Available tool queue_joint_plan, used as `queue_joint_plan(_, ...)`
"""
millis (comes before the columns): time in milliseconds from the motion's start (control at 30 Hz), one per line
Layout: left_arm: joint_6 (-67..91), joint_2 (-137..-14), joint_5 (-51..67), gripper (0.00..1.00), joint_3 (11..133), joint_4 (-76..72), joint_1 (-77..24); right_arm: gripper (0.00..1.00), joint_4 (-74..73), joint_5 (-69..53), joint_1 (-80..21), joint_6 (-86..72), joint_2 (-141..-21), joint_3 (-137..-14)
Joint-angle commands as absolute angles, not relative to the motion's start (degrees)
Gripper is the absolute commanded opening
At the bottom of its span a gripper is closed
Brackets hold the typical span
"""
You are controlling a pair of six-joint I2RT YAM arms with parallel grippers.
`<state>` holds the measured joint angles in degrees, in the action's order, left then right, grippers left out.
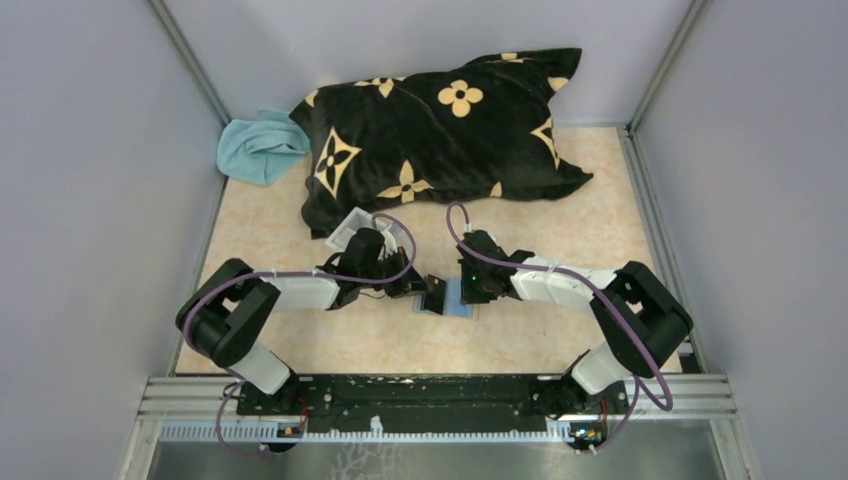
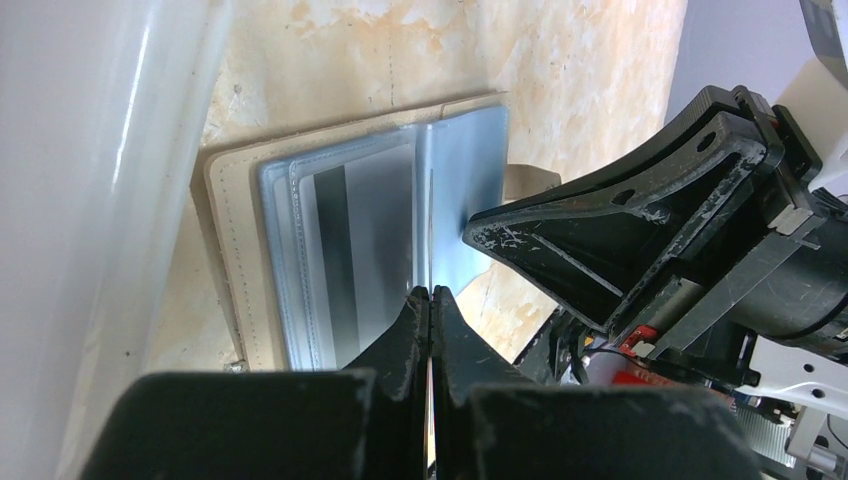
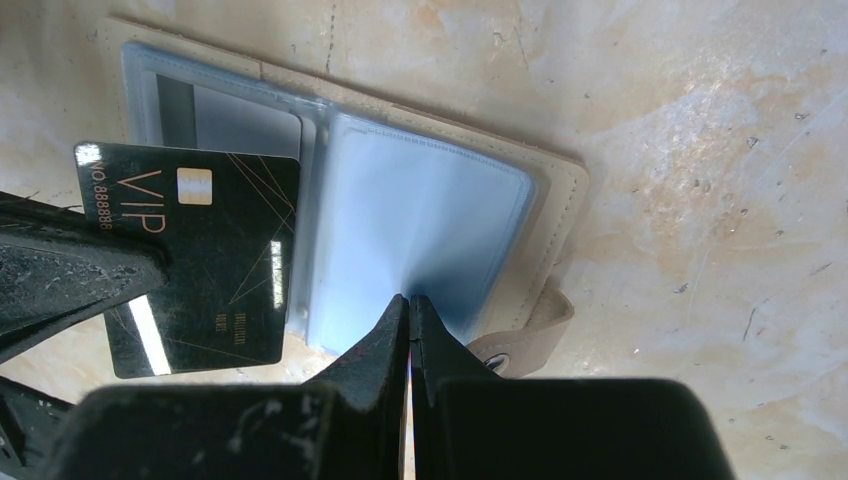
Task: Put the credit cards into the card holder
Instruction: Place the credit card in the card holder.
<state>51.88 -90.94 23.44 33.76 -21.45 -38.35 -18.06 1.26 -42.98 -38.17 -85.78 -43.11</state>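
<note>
The tan card holder (image 1: 458,300) lies open on the table, its clear sleeves up; it also shows in the left wrist view (image 2: 225,250) and the right wrist view (image 3: 560,200). My left gripper (image 1: 426,291) (image 2: 431,292) is shut on a black "VIP" credit card (image 3: 215,270), held over the holder's left half and seen edge-on in the left wrist view (image 2: 431,230). My right gripper (image 1: 470,288) (image 3: 410,298) is shut, its tips pinching the bulging right sleeve (image 3: 420,220). A pale card sits inside a left sleeve (image 2: 360,240). The snap tab (image 3: 525,335) sticks out beside my right fingers.
A clear shallow tray (image 1: 352,228) stands just behind my left wrist. A black pillow with tan flowers (image 1: 440,130) fills the back of the table, with a teal cloth (image 1: 258,148) at its left. Grey walls close in both sides.
</note>
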Motion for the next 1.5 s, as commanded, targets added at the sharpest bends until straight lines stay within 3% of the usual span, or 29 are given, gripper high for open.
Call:
queue_joint_plan(0, 52.82, -92.02, 24.33, 0.0, 33.3, -24.83, -38.14, 0.0, -19.09, 4.5, -43.42, -36.48, -87.8, -42.12)
queue_joint_plan(1467, 53.48, -93.49, 23.38, 0.0, 32.55, -29.3, -39.76, 0.0, -18.27, 3.91, -43.42, -35.91, -88.32, -41.4)
